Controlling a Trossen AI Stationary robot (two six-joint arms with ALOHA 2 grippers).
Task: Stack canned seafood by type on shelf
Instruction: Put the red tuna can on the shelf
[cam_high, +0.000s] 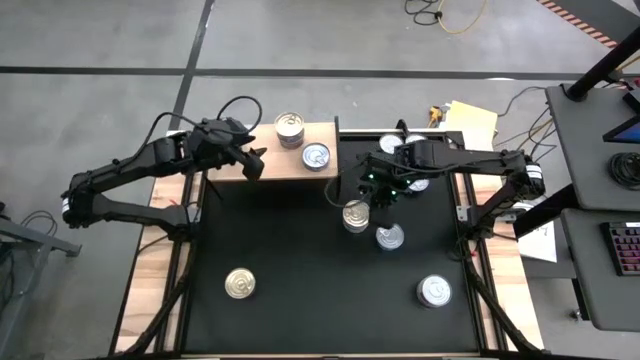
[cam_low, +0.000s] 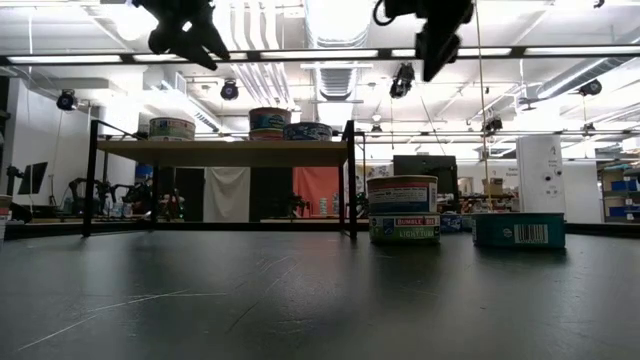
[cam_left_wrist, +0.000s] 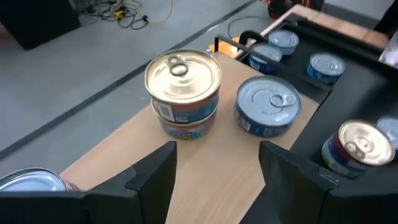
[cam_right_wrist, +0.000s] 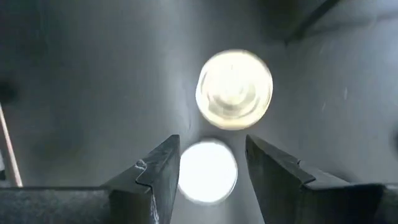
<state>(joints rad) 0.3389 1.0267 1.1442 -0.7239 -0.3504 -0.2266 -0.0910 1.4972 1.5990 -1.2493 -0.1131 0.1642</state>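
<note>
The light-brown wooden shelf (cam_high: 275, 165) stood at the far edge of the black table (cam_high: 300, 290), left of centre. On its flat top sat a stack of two gold-topped round tins (cam_high: 289, 129), and just beside it a single low silver-topped tin with a blue label (cam_high: 316, 156). From table height, one more tin (cam_low: 172, 128) showed on the shelf's left end.

The left gripper (cam_high: 252, 160) hung above the shelf's near edge, left of the gold stack. Its two dark fingers (cam_left_wrist: 155, 177) stood apart with bare wood between them, and they had hold of nothing.

The right gripper (cam_high: 378, 196) hovered over the table's middle, pointing straight down. Its fingers (cam_right_wrist: 163, 167) stood apart and empty, well above the surface. Below it stood a tall stack of gold-topped tins (cam_high: 356, 216), and touching or just beside that, a low silver-topped tin (cam_high: 390, 238). Its wrist camera looked down on two bright round lids (cam_right_wrist: 234, 90), too glared for me to tell which tin was which.

Elsewhere on the table, a lone gold-topped tin (cam_high: 240, 283) lay near the front left, and a silver-topped tin (cam_high: 434, 291) near the front right. Several more silver-topped, blue-labelled tins (cam_high: 390, 144) clustered at the far right corner, partly hidden under the right arm.
</note>
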